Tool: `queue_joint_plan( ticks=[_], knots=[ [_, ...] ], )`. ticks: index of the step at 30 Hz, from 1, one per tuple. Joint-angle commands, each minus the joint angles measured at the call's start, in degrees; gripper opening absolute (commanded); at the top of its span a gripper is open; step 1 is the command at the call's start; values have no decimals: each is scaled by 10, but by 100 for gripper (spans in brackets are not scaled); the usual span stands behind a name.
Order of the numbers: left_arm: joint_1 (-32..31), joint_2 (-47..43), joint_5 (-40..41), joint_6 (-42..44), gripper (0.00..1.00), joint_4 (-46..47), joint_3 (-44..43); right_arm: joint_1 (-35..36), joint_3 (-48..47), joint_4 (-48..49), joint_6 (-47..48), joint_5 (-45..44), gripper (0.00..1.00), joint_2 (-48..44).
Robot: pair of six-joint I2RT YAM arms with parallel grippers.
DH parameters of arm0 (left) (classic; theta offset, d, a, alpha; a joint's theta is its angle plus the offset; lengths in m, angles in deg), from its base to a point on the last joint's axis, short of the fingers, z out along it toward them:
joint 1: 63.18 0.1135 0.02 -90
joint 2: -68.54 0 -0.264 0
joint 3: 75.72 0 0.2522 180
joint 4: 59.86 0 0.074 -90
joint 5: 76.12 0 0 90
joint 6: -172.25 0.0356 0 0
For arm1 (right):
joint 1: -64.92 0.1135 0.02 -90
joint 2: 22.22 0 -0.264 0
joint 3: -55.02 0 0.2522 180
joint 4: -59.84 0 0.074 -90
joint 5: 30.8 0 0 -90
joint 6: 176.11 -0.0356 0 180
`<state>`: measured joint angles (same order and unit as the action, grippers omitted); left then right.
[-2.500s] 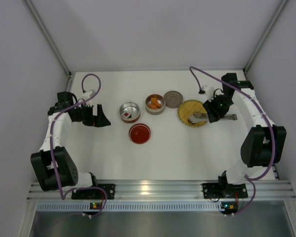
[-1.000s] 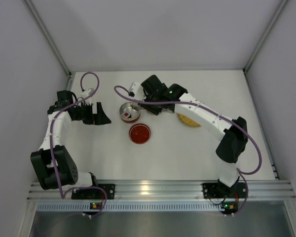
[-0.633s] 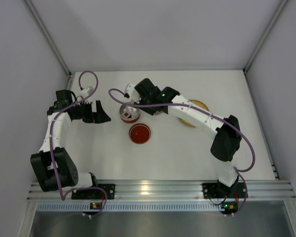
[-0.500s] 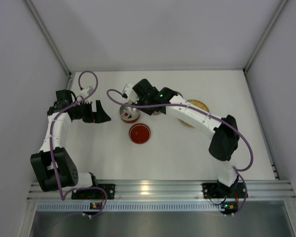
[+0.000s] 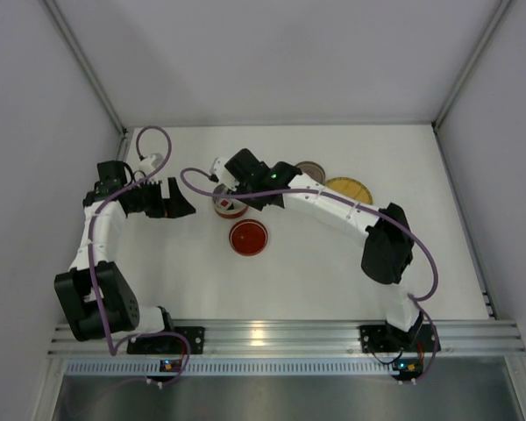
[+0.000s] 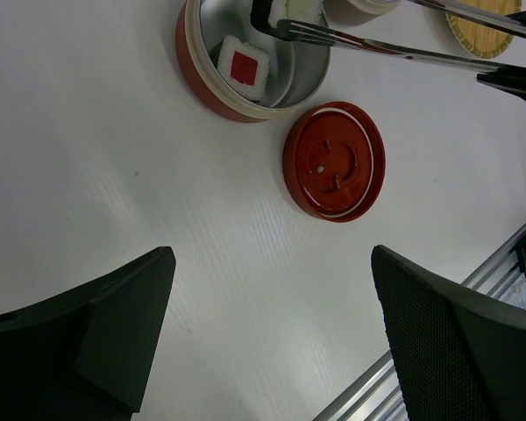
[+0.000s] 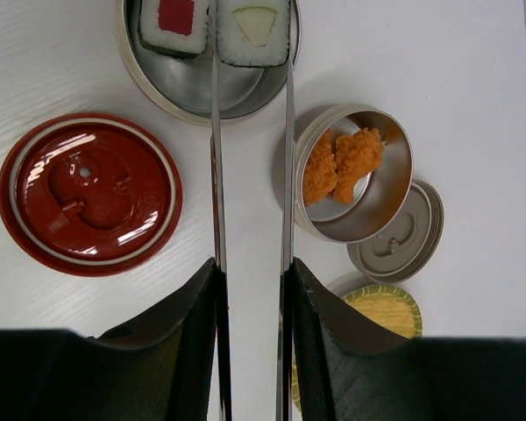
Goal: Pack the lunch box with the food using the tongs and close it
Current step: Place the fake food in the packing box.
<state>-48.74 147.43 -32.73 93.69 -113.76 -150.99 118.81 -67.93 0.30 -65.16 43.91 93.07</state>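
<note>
My right gripper (image 7: 251,272) is shut on the silver tongs (image 7: 287,175), whose two arms run forward from between its fingers. The tong tips pinch a white roll with a green centre (image 7: 253,22) over the open lunch box bowl (image 7: 188,88), red outside and steel inside. A white roll with a red centre (image 7: 175,19) lies in that bowl. Two orange chunks (image 7: 342,162) sit in a second steel container (image 7: 394,202). In the top view the right gripper (image 5: 237,189) hovers at the bowl (image 5: 228,206). My left gripper (image 6: 272,263) is open, left of the bowl (image 6: 202,88), holding nothing.
The red lid (image 7: 89,193) lies on the table just in front of the bowl. A grey metal lid (image 7: 408,241) rests beside the container of orange chunks. The yellow woven plate (image 5: 351,189) is to the right, behind the right arm.
The right arm swung left from the yellow plate to the lunch box bowl, carrying the tongs and the green-centred roll. The left arm stayed put.
</note>
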Motion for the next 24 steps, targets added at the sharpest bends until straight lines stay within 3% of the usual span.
queue_joint_plan(
  ticks=[1,24],
  knots=[
    [9,-17,-14,-1,98,27,9,19,-31,39,-12,-35,30,3],
    [37,-28,10,-25,98,64,20,20,-15,51,-26,-39,31,28]
  ],
)
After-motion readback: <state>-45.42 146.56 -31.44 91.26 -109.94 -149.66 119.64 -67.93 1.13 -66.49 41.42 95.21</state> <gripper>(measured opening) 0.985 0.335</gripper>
